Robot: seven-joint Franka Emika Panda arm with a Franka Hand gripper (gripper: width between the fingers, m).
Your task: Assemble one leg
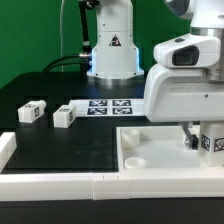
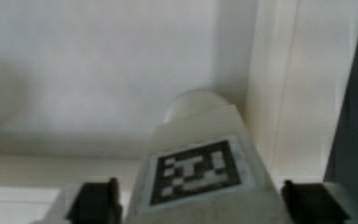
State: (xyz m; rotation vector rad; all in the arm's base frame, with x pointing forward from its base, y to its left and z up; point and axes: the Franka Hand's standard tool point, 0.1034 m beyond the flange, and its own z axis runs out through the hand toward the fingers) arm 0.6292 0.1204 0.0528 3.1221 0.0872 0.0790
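- Exterior view: gripper (image 1: pixel 198 137) sits low over the white panel (image 1: pixel 150 150), at the exterior view's right, near edge of the black table (image 1: pixel 60 150).
- The arm's white wrist housing blocks most of the fingers; a tagged leg (image 1: pixel 211 141) shows just below it, over the panel's right part.
- Wrist view: the leg (image 2: pixel 197 150) sits between the two dark fingertips (image 2: pixel 98 200), one on each side, tag face toward the camera. Jaws still partly open, closing onto the leg.
- This leg's long axis runs along the gripper's approach line, rounded end pointing away from the wrist toward the panel (image 2: pixel 105 80). Cannot tell if that end touches the panel floor.
- Panel's raised rim (image 2: pixel 282 60) runs just beside the leg's far end in the wrist view.
- Two more legs lie loose on the table at the exterior view's left: one (image 1: pixel 31 112) further left, one (image 1: pixel 64 116) just right of it, well apart from the gripper.
- Marker board (image 1: pixel 108 106) lies flat on the table, far of the panel, in front of the robot base (image 1: pixel 112 50).
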